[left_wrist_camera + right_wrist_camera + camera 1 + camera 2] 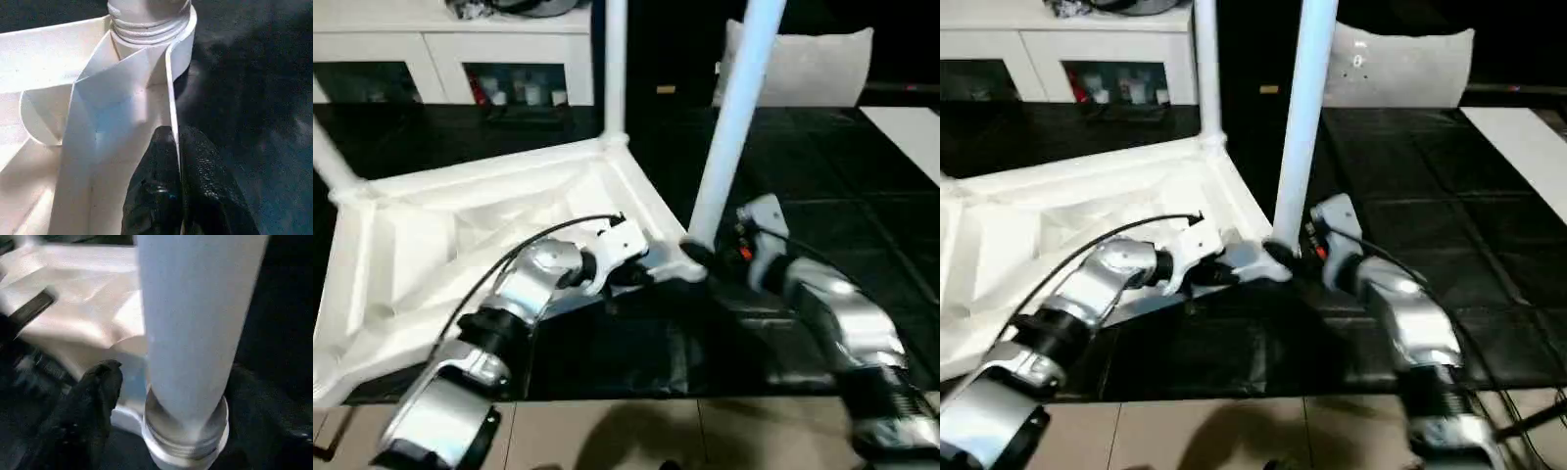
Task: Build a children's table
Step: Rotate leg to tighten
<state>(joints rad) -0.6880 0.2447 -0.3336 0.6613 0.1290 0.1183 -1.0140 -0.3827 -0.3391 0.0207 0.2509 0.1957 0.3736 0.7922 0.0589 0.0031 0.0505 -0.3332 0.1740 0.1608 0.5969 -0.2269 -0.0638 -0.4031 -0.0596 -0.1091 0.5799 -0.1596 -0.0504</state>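
The children's table top lies upside down on black mats, ribbed underside up. One white leg stands in the near right corner socket. Another leg stands in the far corner, and a third rises at the left corner. My left gripper is shut on the thin rim wall of the top just beside that near right socket, its black fingers pinching the wall. My right gripper sits around the base of the near right leg, open, with one finger standing clear of the tube.
A white cabinet with glass doors runs along the back left. A white cushion leans at the back right. Black floor mats spread to the right, with a white panel at the far right edge. Pale tiles lie nearest me.
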